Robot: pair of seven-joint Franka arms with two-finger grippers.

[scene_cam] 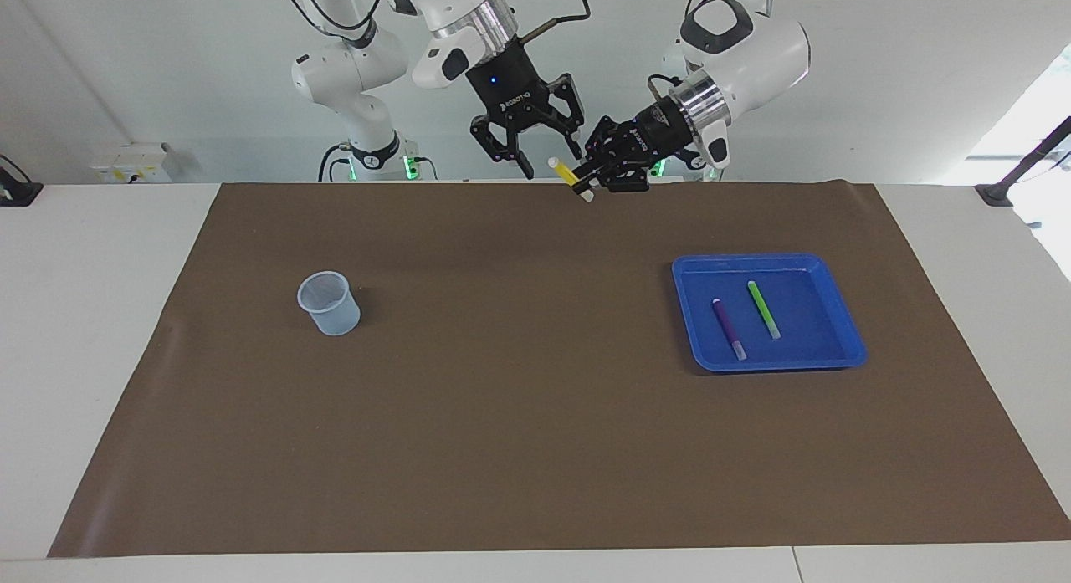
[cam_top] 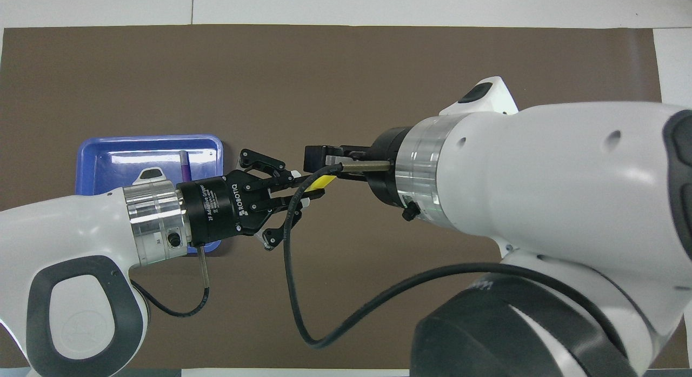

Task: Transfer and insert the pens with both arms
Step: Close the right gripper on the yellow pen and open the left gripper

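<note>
Items, listed across the facing view from the right arm's end of the worktop to the left arm's end.

1. Clear plastic cup: upright on the brown mat, well apart from both tools.
2. Right tool: raised over the middle of the mat, pointing down, fingers apart around the upper whitish end of the yellow pen; whether they touch it cannot be told.
3. Yellow pen: in the air, tilted, one whitish end toward the right tool, the lower whitish end past the left tool's fingertips. In the overhead view it shows between the two tools.
4. Left tool: raised just beside the right tool, fingers clamped on the yellow pen near its lower end.
5. Blue tray: flat on the mat, well apart from both tools.
6. Purple pen: lying in the tray.
7. Green pen: lying in the tray beside the purple pen, not touching it.
</note>
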